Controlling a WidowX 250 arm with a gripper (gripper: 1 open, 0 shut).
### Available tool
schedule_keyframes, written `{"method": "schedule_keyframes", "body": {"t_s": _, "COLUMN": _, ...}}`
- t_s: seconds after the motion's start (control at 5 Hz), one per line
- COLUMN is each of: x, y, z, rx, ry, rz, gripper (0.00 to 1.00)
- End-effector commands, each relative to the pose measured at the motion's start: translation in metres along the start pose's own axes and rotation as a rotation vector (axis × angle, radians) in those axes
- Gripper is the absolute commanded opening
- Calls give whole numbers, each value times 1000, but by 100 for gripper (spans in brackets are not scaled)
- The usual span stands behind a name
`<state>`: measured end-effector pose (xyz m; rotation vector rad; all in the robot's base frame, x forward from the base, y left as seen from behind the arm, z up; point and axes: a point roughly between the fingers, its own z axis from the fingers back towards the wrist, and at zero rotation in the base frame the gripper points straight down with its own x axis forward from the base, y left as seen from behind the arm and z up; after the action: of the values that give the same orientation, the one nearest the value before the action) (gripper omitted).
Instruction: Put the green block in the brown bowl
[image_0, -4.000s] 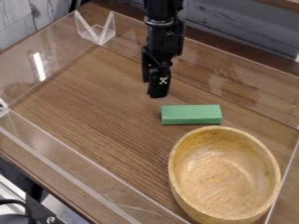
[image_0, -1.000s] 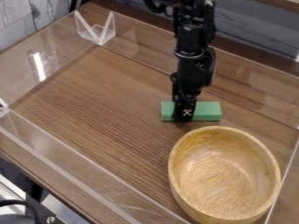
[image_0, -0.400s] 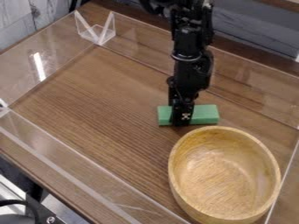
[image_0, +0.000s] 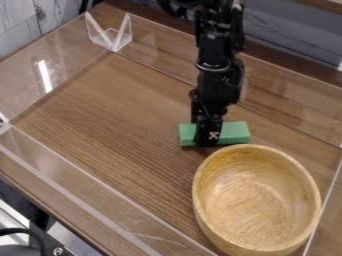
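We have our black jaws pinching the small flat bright green block (image_0: 214, 132) on the wooden desk (image_0: 107, 110), beside the large round tan wooden bowl (image_0: 257, 201); next we must lift and carry it over the rim.

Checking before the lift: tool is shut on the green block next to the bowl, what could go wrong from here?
1. The tool grips the green block at about its middle, but it may still tilt or slip.
2. The brown bowl has a thick rim right beside the block; a low carry could clip it.
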<state>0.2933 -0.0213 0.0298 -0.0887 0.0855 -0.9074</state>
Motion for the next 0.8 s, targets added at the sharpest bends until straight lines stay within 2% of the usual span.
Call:
{"method": "schedule_keyframes", "body": {"t_s": 0.0, "x": 5, "y": -2, "z": 25, "rx": 59, "ry": -53, "rz": 12, "gripper": 0}}
{"method": "schedule_keyframes", "body": {"t_s": 0.6, "x": 4, "y": -16, "z": 33, "rx": 71, "ry": -68, "rz": 58, "gripper": 0}}
